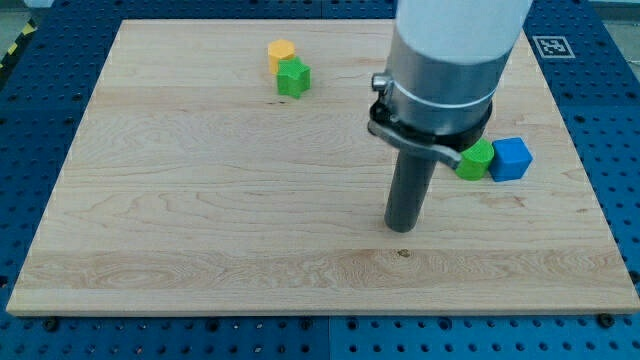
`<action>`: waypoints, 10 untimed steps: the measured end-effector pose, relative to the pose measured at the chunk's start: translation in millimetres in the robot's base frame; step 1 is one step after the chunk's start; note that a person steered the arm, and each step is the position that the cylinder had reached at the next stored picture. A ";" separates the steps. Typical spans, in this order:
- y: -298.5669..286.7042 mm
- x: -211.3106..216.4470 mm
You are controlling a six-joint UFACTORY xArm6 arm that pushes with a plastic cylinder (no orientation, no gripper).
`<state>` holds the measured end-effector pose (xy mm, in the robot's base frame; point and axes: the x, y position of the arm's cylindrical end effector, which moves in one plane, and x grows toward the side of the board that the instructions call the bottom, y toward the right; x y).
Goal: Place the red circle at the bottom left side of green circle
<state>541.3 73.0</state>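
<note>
The green circle (478,161) lies at the view's right, partly hidden by my arm. It touches a blue cube (512,158) on its right. No red circle shows anywhere; the wide arm body covers part of the board at the top right. My tip (401,229) rests on the board, below and to the left of the green circle, a clear gap away from it. The tip touches no block.
A yellow-orange block (281,52) and a green star (293,78) sit together near the view's top, left of the arm. The wooden board (200,200) lies on a blue perforated table. A small dark knot marks the wood just below the tip.
</note>
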 end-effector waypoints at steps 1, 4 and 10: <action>-54.9 -20.6; -119.3 -181.2; 40.3 -129.6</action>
<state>411.6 113.3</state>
